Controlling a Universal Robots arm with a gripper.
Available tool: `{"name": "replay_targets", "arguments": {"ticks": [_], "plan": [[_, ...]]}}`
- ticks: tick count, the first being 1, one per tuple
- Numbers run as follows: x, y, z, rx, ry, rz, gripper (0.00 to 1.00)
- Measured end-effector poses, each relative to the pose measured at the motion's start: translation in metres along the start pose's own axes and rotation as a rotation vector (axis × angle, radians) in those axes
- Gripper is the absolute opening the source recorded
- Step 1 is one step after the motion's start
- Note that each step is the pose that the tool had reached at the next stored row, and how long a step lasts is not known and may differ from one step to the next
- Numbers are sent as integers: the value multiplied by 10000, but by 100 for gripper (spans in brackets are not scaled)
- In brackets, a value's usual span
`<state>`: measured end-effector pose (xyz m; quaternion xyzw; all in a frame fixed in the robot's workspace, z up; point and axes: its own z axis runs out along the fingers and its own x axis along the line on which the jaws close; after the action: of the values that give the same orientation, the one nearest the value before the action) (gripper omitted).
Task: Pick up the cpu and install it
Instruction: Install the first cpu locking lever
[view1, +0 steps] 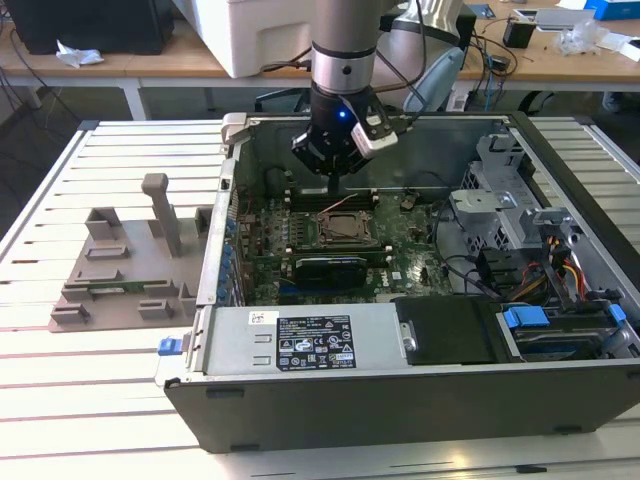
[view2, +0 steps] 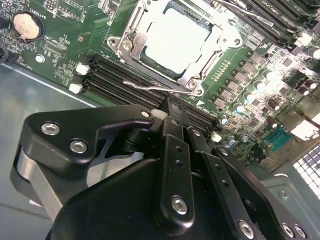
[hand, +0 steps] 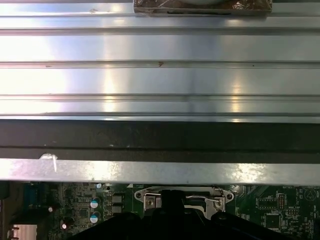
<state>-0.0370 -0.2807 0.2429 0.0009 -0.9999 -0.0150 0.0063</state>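
Step in hand looks like the tail of install: cpu (view2: 176, 41) already sits in the socket (view2: 172, 47) on the motherboard (view1: 400, 255) inside the computer case (view1: 400, 400), pale metal top up, socket frame around it.

Gripper (view2: 170, 117) hangs over the board just beside the socket, on its memory-slot side. In the second wrist view the fingers (view2: 176, 150) are brought together to a narrow tip with nothing between them; I read that as closed and empty. Tip is close to the thin wire retention lever (view2: 145, 86) that runs along the socket edge; can't tell if it touches it.

Cpu relative to fingers: near, apart, not gripped. It lies flat in the socket, just beyond the fingertip.

Judgement: the pick and place are done. Whether the chip is fully seated or the lever locked isn't clear from here.

Case sits on the slatted table (view1: 60, 400), grey fixture plate (view1: 110, 275) alongside toward the exterior view's left edge.
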Motion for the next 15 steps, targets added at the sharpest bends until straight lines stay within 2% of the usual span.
{"name": "replay_targets", "arguments": {"ticks": [4, 8, 12, 15], "plan": [[-1, -2, 51, 0, 0, 0, 11], [23, -3, 144, 1, 2, -64, 11], [29, 40, 188, 3, 8, -271, 11], [6, 58, 211, 3, 9, -279, 11]]}}
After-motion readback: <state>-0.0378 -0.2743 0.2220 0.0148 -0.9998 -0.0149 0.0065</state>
